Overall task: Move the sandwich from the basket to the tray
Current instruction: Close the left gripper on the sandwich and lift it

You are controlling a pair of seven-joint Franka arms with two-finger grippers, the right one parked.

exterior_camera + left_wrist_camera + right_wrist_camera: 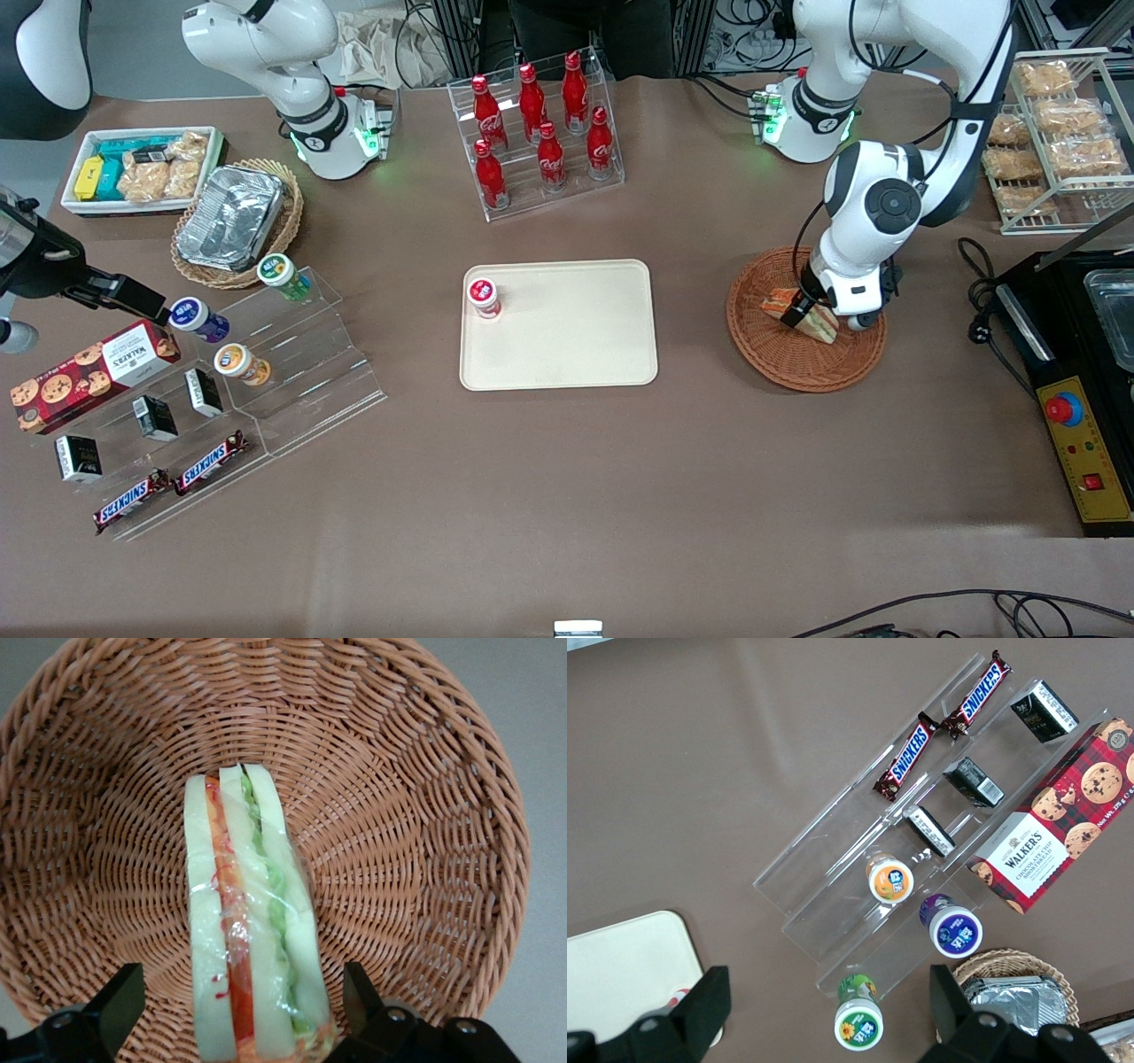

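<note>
- My gripper (239, 1010) hangs over the basket (780, 363), one finger on each side of the sandwich (252, 930), gaps showing.
- The sandwich lies in the basket.
- The tray (576, 354) lies beside the basket, toward the parked arm's end.

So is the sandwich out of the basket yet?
No. The sandwich lies in the basket, between the open gripper's fingers.

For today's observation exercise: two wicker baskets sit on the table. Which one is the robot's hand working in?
The reddish-brown basket holding the sandwich; the hand straddles it, open. The tan basket holds a foil container.
</note>
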